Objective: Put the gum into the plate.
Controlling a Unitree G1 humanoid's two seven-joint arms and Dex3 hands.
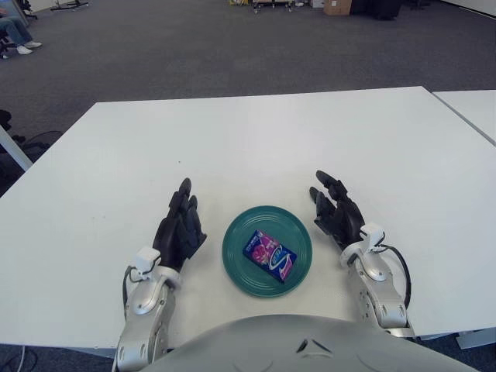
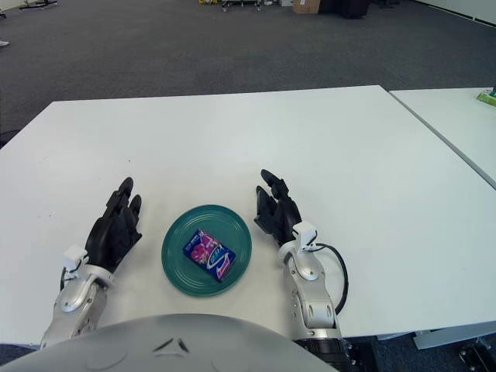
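Note:
A blue and pink gum pack (image 1: pixel 270 255) lies flat inside the teal plate (image 1: pixel 236 267) near the front edge of the white table (image 1: pixel 256 139). My left hand (image 1: pixel 180 225) shows just left of the plate, fingers extended and holding nothing. My right hand (image 1: pixel 335 211) shows just right of the plate, fingers spread and holding nothing. Neither hand touches the plate or the gum. The gum also shows in the right eye view (image 2: pixel 209 254).
A second white table (image 2: pixel 457 116) stands to the right across a narrow gap, with a small green object (image 2: pixel 487 97) at its far edge. Grey carpet lies beyond the table.

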